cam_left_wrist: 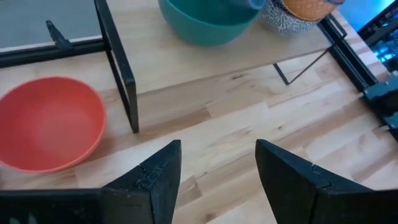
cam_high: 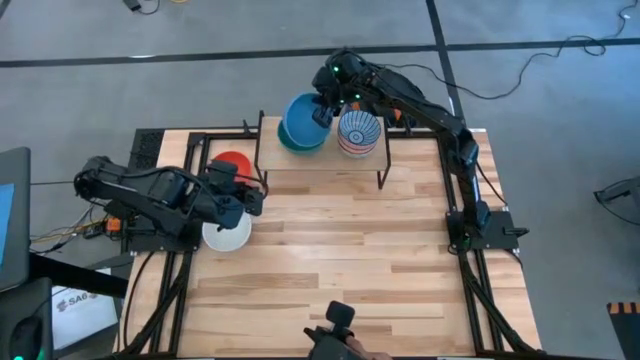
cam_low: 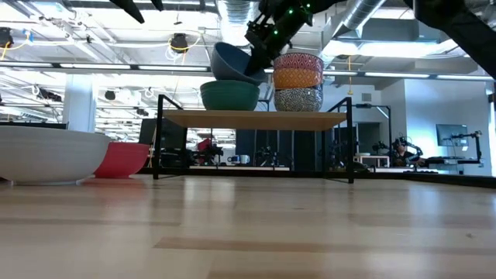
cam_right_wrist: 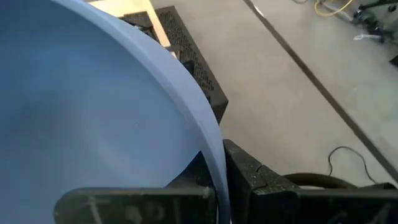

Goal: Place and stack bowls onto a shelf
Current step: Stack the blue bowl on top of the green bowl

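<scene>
I had the light blue round bowl (cam_high: 300,118) pinched by its rim in the right gripper (cam_high: 324,112), tilted, just above the green round bowl (cam_low: 229,94) that sat on the low shelf's light wooden top board (cam_low: 256,118). Just beside that gripper, on the same board, stood a stack of three bowls topped by the blue-white striped bowl (cam_high: 358,130); little room separated it from the held bowl. The low view showed the stack's layers, which the high view hid. The right wrist view showed the blue bowl's inside and its rim (cam_right_wrist: 186,106) clamped between the dark fingers (cam_right_wrist: 261,180), with grey floor beyond.

The left gripper (cam_high: 243,203) hung near the shelf, fingers spread and holding nothing, with bare wooden tabletop (cam_high: 340,240) ahead of it. The white round bowl (cam_high: 226,232) lay under it, and the red round bowl (cam_high: 232,162) rested just beside it, next to the shelf's black metal leg (cam_left_wrist: 118,68).
</scene>
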Robot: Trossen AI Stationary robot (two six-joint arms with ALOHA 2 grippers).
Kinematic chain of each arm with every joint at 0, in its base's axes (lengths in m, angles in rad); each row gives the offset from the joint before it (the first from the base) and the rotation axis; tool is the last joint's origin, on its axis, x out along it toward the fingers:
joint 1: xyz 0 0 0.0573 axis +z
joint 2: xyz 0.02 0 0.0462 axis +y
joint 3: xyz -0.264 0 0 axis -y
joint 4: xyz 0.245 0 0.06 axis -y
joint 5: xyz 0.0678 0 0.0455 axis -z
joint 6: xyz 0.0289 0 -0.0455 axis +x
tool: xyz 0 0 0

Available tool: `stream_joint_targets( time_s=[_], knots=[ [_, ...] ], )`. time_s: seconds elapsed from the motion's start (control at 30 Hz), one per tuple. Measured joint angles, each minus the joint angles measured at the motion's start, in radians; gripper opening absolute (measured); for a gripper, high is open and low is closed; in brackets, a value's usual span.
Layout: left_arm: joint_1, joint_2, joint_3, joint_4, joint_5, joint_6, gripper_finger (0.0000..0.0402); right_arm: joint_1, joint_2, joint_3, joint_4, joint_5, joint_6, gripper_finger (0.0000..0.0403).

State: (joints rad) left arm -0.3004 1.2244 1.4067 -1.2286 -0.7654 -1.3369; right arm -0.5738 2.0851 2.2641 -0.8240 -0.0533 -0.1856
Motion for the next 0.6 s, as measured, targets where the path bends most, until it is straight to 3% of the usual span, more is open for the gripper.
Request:
stream_joint_targets(
  time_s=[0.43, 0.6],
  knots=[
    [0.01, 0.022, 0.0, 0.009, 0.018, -0.011, 0.019, 0.004, -0.001, 0.001, 0.015, -0.036, -0.025, 0.0037],
    [0.015, 0.022, 0.0, 0.017, 0.017, -0.008, 0.019, 0.007, -0.001, 0.001, 0.017, -0.039, -0.018, 0.006]
  ],
)
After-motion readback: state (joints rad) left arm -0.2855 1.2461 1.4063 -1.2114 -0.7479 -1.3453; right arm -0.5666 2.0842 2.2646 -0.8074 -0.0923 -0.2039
